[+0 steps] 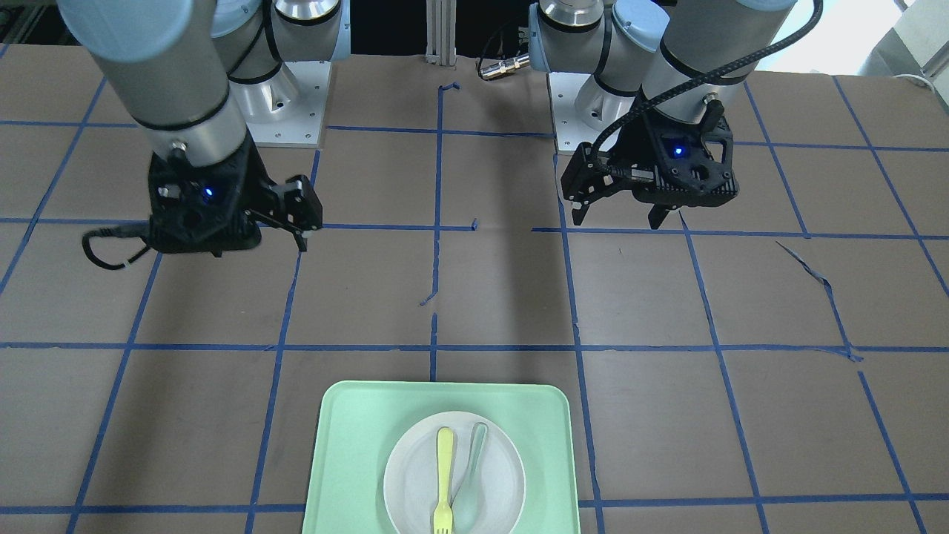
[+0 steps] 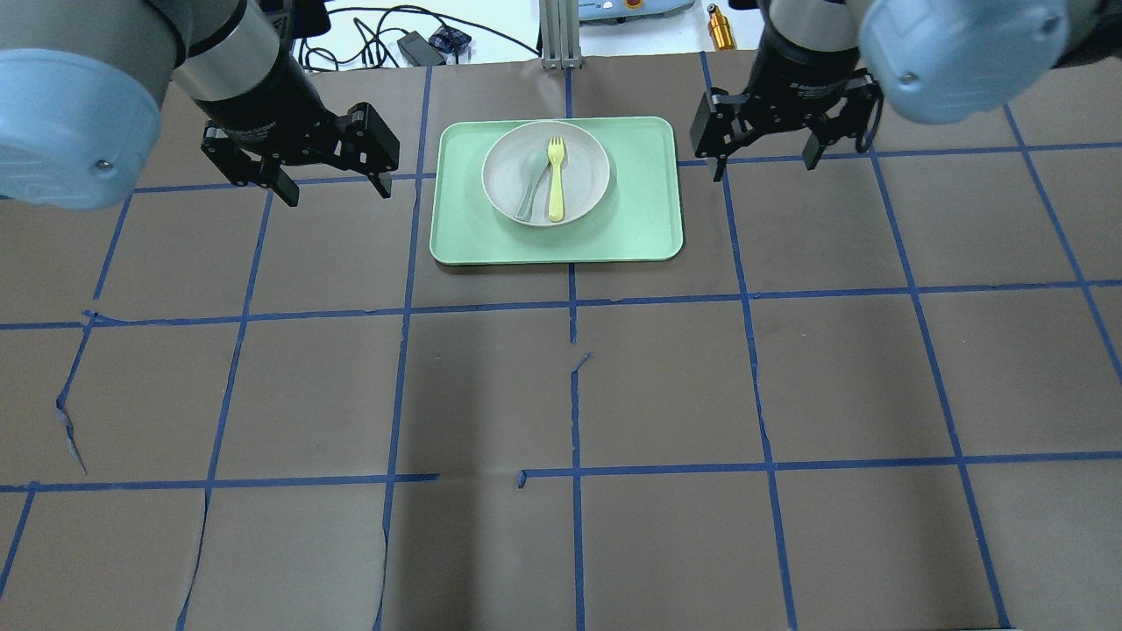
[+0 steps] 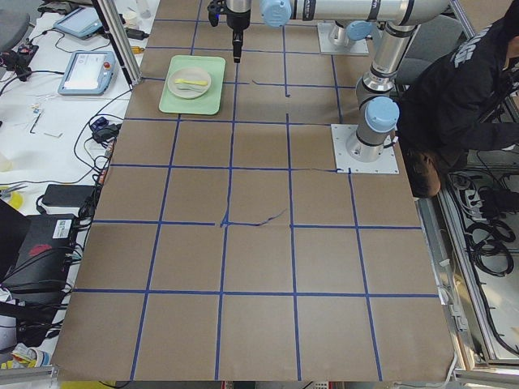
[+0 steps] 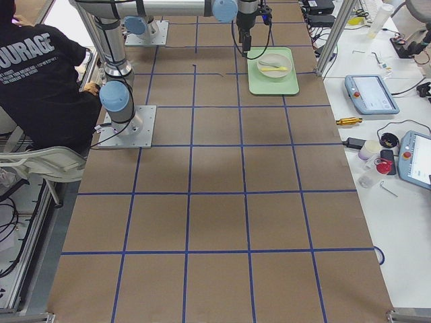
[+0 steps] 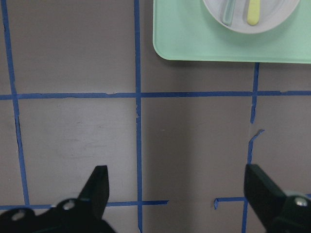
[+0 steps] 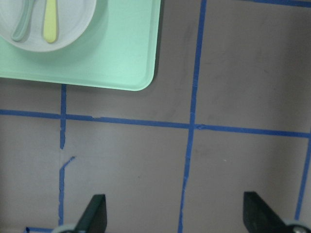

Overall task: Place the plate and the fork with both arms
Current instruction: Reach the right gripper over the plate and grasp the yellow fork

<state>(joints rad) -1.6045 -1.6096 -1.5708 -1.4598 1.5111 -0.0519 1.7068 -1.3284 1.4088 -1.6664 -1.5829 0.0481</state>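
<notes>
The off-white plate (image 2: pixel 589 166) sits in the mint-green tray (image 2: pixel 640 223) at the table's far middle. The yellow fork (image 2: pixel 556 180) lies on the plate, tines away from the robot, beside a grey-green spoon (image 2: pixel 529 186). My left gripper (image 2: pixel 337 191) hovers open and empty left of the tray. My right gripper (image 2: pixel 764 166) hovers open and empty right of the tray. In the front-facing view the plate (image 1: pixel 411 475) and fork (image 1: pixel 444 475) are at the bottom, my left gripper (image 1: pixel 617 221) on the right, my right gripper (image 1: pixel 259 245) on the left. Both wrist views show open fingers over bare paper, with the plate (image 5: pixel 279 14) (image 6: pixel 73 19) at the top.
The table is covered in brown paper with a blue tape grid; the tape is broken near the left edge (image 2: pixel 68 429). A person in black (image 3: pixel 466 89) sits behind the robot. Cables, tablets and tools lie on benches beyond the table's far edge (image 3: pixel 81 73).
</notes>
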